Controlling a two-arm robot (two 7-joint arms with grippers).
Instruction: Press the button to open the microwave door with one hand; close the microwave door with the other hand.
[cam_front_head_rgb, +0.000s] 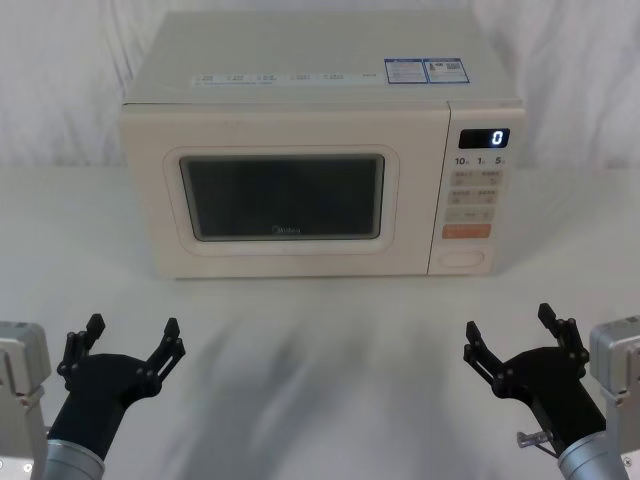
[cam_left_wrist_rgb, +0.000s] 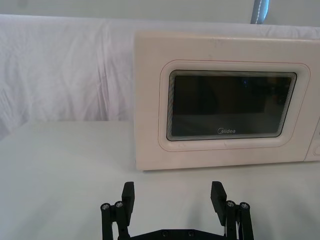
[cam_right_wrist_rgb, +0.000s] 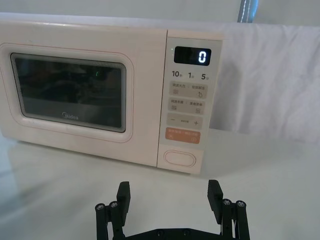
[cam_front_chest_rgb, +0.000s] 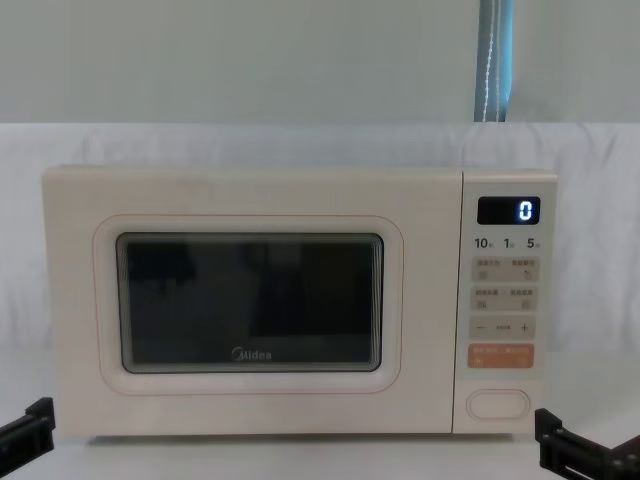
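Standing on the white table (cam_front_head_rgb: 330, 340), the cream microwave (cam_front_head_rgb: 320, 90) faces the robot with its front fully visible. The microwave door (cam_front_head_rgb: 285, 190) is shut, flush with the body, and its dark window shows the small Midea logo (cam_front_chest_rgb: 252, 353) at the lower edge. To the right of the door is the control panel (cam_front_chest_rgb: 505, 300), where the display (cam_front_head_rgb: 484, 138) reads 0. Under the display are rows of small keys, then the orange key (cam_right_wrist_rgb: 183, 135), and at the very bottom the button (cam_front_head_rgb: 467, 258), a big blank oval.

The left gripper (cam_front_head_rgb: 131, 337) hangs low at the near left side of the table, well apart from the microwave, with its fingers spread wide and holding nothing. The right gripper (cam_front_head_rgb: 511, 330) is at the near right side, also far from the panel, its fingers apart and empty. Behind the microwave hangs a white cloth (cam_left_wrist_rgb: 60, 70).
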